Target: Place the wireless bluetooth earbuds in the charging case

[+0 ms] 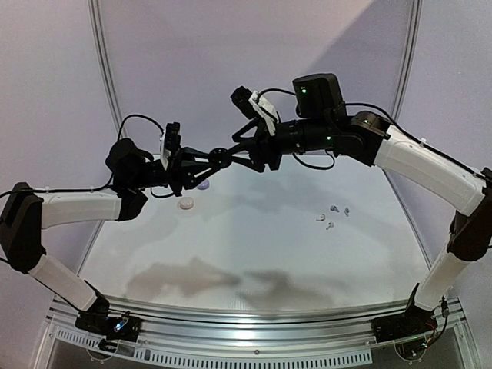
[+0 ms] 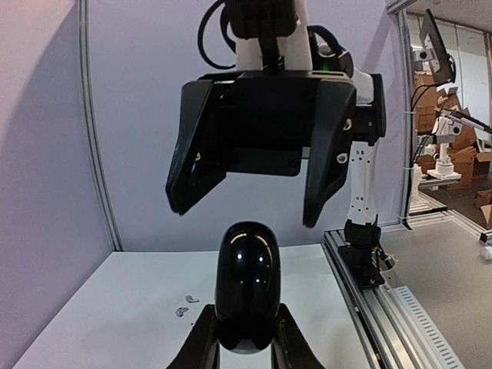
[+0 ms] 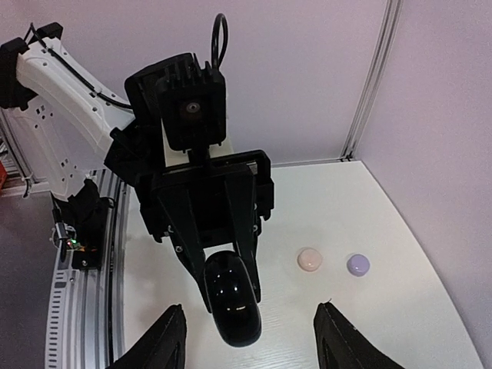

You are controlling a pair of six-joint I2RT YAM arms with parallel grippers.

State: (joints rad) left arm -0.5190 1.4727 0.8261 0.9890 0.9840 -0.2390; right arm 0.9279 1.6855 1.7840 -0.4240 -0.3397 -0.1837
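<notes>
A glossy black oval charging case is held closed in mid-air, with my left gripper shut on its lower end. In the top view the charging case hangs above the table's back left. My right gripper faces it with its jaws open wide on either side, touching nothing, and the charging case sits just beyond its fingertips. Several tiny pale lavender-grey earbuds lie loose on the table at the right; two of these earbuds show in the left wrist view.
A round cream-pink case and a round lavender case lie on the white table under the left arm, and in the right wrist view they are the pink case and lavender case. Pale walls enclose the back and sides.
</notes>
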